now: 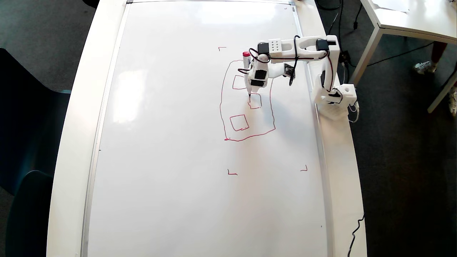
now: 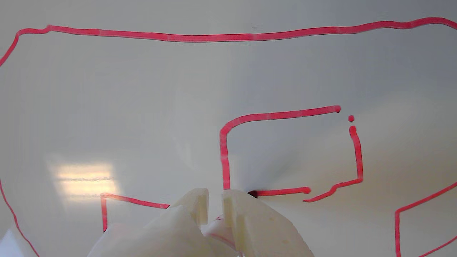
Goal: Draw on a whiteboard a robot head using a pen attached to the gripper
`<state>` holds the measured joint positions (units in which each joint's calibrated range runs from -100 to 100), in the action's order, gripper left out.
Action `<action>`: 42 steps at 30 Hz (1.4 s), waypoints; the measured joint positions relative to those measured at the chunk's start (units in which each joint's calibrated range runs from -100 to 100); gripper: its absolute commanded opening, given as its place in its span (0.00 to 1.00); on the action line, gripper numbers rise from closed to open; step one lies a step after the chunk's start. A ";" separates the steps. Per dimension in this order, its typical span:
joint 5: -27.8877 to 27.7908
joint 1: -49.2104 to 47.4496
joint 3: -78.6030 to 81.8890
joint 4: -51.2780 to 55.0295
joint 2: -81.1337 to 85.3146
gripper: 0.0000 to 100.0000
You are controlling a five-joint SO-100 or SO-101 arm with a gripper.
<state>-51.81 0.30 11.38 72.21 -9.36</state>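
The whiteboard (image 1: 178,142) fills the table. The robot head (image 1: 222,107) on it is a tall red rounded outline with three small squares inside. My gripper (image 1: 251,87) hangs over the middle square (image 1: 260,101), shut on the pen (image 1: 246,59), whose red cap points up. The dark tip (image 1: 249,95) touches the board at that square's corner. In the wrist view the two white fingers (image 2: 242,210) of my gripper (image 2: 215,196) clamp the pen barrel (image 2: 219,228). The tip (image 2: 252,193) sits at the end of a short red line (image 2: 282,192) of a square with small gaps.
The arm's white base (image 1: 334,98) stands on the table rim at the right, with black cables beside it. Small red corner marks (image 1: 232,173) lie around the drawing. Another white table (image 1: 410,21) stands at the upper right, dark chairs (image 1: 21,142) at the left.
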 measured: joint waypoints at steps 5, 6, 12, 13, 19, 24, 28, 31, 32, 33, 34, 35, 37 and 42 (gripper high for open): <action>-1.06 1.21 0.00 0.00 0.00 0.01; -1.06 1.28 0.00 0.00 0.00 0.01; -0.42 1.66 -6.49 2.62 -0.17 0.01; -0.32 1.66 -11.33 5.74 -0.08 0.01; -0.11 -0.15 -22.57 14.70 -0.17 0.01; 2.48 -3.62 -25.03 11.82 -4.07 0.01; 3.38 -6.03 -32.25 9.46 -11.35 0.01; 3.38 -6.49 -40.29 8.28 -18.21 0.01; 3.38 -6.49 -44.86 8.19 -21.69 0.01; 3.38 -6.49 -46.14 8.19 -22.45 0.01; 3.38 -6.41 -48.15 8.78 -23.72 0.01; 3.38 -6.41 -50.62 9.04 -25.41 0.01; 3.38 -6.41 -52.63 8.87 -27.45 0.01; 3.38 -6.41 -52.90 9.21 -27.53 0.01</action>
<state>-48.43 -6.11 -41.53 81.42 -36.89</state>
